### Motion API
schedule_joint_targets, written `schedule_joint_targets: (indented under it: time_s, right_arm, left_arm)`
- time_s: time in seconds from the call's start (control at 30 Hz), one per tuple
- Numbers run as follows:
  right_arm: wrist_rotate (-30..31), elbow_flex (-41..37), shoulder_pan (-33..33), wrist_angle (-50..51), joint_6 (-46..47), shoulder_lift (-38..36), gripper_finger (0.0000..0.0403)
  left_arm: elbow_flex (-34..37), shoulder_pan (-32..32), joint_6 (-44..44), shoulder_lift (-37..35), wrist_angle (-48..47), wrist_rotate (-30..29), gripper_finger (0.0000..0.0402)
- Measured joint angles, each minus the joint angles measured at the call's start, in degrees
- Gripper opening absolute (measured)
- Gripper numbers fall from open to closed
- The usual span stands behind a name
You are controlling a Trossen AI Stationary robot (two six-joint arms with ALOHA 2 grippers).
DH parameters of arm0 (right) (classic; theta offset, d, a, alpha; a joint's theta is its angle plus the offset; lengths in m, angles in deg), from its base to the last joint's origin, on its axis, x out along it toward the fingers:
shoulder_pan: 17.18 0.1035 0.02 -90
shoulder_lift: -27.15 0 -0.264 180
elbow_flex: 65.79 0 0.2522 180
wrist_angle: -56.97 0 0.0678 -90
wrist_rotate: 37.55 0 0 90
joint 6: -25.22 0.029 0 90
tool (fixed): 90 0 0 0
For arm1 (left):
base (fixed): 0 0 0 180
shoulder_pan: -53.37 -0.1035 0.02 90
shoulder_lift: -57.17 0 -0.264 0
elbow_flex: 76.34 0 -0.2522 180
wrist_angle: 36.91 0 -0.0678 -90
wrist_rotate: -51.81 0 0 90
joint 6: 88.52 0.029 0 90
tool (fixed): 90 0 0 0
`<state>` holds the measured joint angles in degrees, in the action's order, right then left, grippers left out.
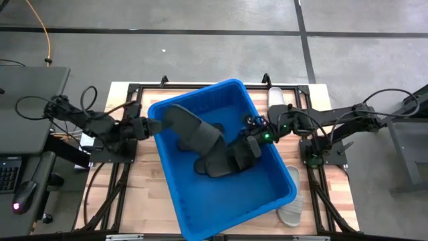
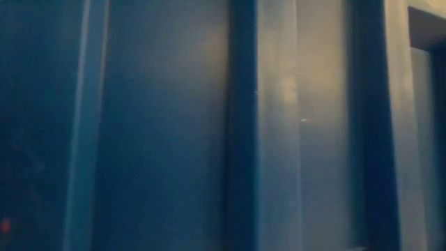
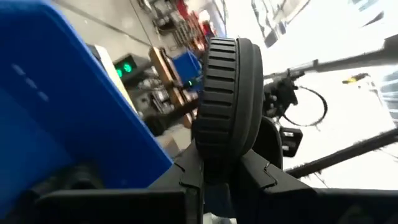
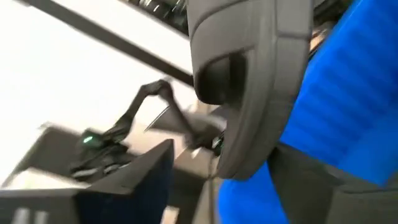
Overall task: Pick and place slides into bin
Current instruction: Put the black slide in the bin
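A big blue bin sits tilted across the middle of the frame on the wooden table, seen from above. The left gripper is at the bin's left rim, its jaws clamped on the end of a black slide that reaches out over the inside of the bin toward the centre of the frame. In the left wrist view this slide stands on edge between the two dark fingers, its ribbed sole edge facing the camera, with the blue bin wall beside it. The right gripper is inside the bin, just right of centre, its jaws opening at another black slide that lies against more dark slides on the bin floor. The right wrist view shows that slide up close, between the open fingers with the blue wall beside it. Two pale slides lie on the table outside the bin: one at the upper right beside the rim, the other at the lower right corner near the rim. The low view is filled by the ribbed blue bin wall.
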<state>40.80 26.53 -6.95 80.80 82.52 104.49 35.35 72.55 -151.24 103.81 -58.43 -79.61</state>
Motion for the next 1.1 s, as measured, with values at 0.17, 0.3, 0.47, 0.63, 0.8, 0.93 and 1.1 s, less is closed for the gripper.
schedule_joint_targets:
  time_s: [0.17, 0.3, 0.47, 0.63, 0.8, 0.93, 1.1]
  right_arm:
    - [8.17, 0.02, 0.09, 0.81, -1.55, -0.87, 0.0289]
    - [13.20, 0.00, 0.49, -0.91, -3.20, -0.74, 0.0300]
    - [16.87, 0.00, 0.45, -1.25, -3.35, -0.74, 0.0299]
    - [22.67, 0.00, -0.36, -0.42, -1.27, -0.52, 0.0298]
    - [23.42, 0.02, -1.12, 0.60, -0.69, -0.51, 0.0298]
    - [25.09, 0.02, -0.27, 0.83, -0.62, -0.50, 0.0298]
    - [24.91, 0.04, -1.15, 0.92, -0.76, -0.11, 0.0283]
  left_arm:
    - [-0.06, -0.04, 1.33, -1.85, 0.36, -6.66, 0.0033]
    - [-0.07, -0.04, 2.32, -1.94, 0.60, -8.67, 0.0033]
    - [-0.07, -0.04, 2.49, -1.24, 2.22, -8.69, 0.0033]
    - [-0.02, -0.03, 3.46, -0.36, 4.91, -7.60, 0.0033]
    - [-0.02, -0.01, 8.09, 0.00, 11.28, -8.05, 0.0033]
    - [-0.02, -0.04, 10.48, 0.01, 12.71, -8.34, 0.0033]
    - [-0.02, -0.03, 9.87, 1.42, 12.95, -7.85, 0.0033]
